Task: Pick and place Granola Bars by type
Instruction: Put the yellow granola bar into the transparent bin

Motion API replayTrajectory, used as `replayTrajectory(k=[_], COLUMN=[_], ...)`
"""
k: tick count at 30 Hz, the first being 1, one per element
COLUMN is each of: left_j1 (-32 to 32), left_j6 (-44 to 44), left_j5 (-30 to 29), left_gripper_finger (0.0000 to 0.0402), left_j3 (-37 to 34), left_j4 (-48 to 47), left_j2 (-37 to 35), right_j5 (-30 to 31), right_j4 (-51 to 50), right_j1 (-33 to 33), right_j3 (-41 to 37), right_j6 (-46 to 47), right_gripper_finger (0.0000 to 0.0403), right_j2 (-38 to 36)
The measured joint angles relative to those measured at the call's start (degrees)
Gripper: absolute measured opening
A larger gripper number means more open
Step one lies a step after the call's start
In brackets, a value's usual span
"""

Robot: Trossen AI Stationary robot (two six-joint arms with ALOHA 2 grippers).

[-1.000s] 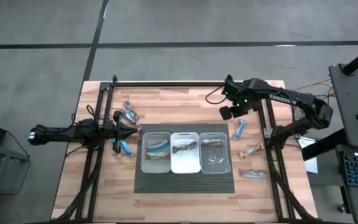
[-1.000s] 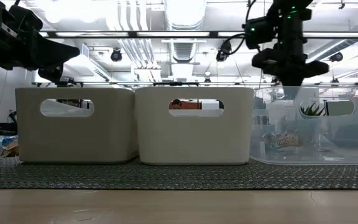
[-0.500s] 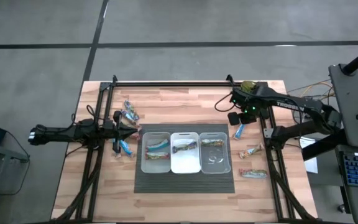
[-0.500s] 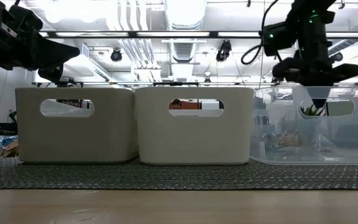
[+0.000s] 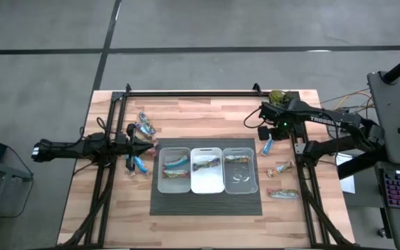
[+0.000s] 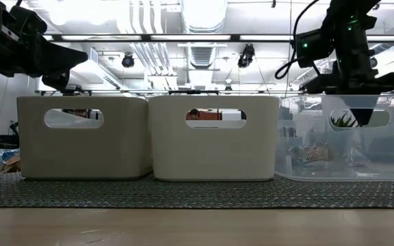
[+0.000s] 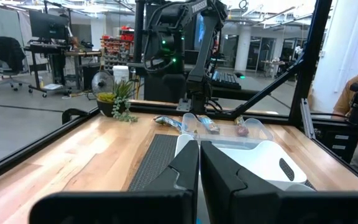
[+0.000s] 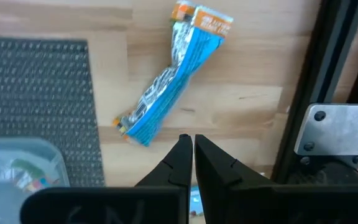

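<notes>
Right arm: reaches in from the table's right edge, bent at the elbow; the right gripper (image 8: 187, 152) points down at the wood beside the dark mat (image 5: 207, 201), jaws together and holding nothing; it hangs just over a blue bar (image 8: 169, 94), not touching it
Left arm: stretched level from the table's left side, left gripper (image 5: 146, 146) short of the bins' left end; jaws pressed together, nothing between them
Bars on the right: the blue bar (image 5: 268, 145) lies aslant on bare wood between the mat's edge and the black frame post (image 8: 328, 68); a tan bar and a red-and-green bar lie nearer the front on the same side, apart from each other
Bars on the left: a small cluster (image 5: 144, 126) beyond the left gripper; one blue bar (image 5: 139, 164) in front of it
Bins: three bins (image 5: 208, 169) side by side on the mat, touching; left and middle each hold bars (image 5: 176, 164) (image 5: 205, 164); the right one is clear-walled with a bar inside
Open room: bare wood along the far edge and both front corners; the frame rails hem the right gripper closely
Materials: plank tabletop, ribbed mat, crinkled foil wrappers, smooth plastic bins with handle slots
Far corner: green plant (image 5: 277, 96) at the back right
</notes>
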Motion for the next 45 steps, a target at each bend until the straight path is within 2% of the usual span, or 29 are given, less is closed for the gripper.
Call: replayTrajectory(k=[4, 15, 33, 38, 45], left_j1=[0.0, 0.0, 0.0, 0.0, 0.0], left_j6=[0.0, 0.0, 0.0, 0.0, 0.0], left_j5=[0.0, 0.0, 0.0, 0.0, 0.0], left_gripper_finger=[0.0, 0.0, 0.0, 0.0, 0.0], left_j3=[0.0, 0.0, 0.0, 0.0, 0.0], left_j4=[0.0, 0.0, 0.0, 0.0, 0.0], left_j2=[0.0, 0.0, 0.0, 0.0, 0.0], right_j5=[2.1, 3.0, 4.9, 4.7, 3.6], right_j4=[0.3, 0.7, 4.8, 5.0, 7.2], right_j1=[0.0, 1.7, 2.0, 2.0, 2.0], right_j3=[-0.4, -2.6, -2.6, -2.6, -3.0], right_j6=[3.4, 16.5, 28.7, 30.5, 30.5], right_gripper_finger=[0.0008, 0.0008, 0.0011, 0.0038, 0.0105], right_j2=[0.0, 0.0, 0.0, 0.1, 1.4])
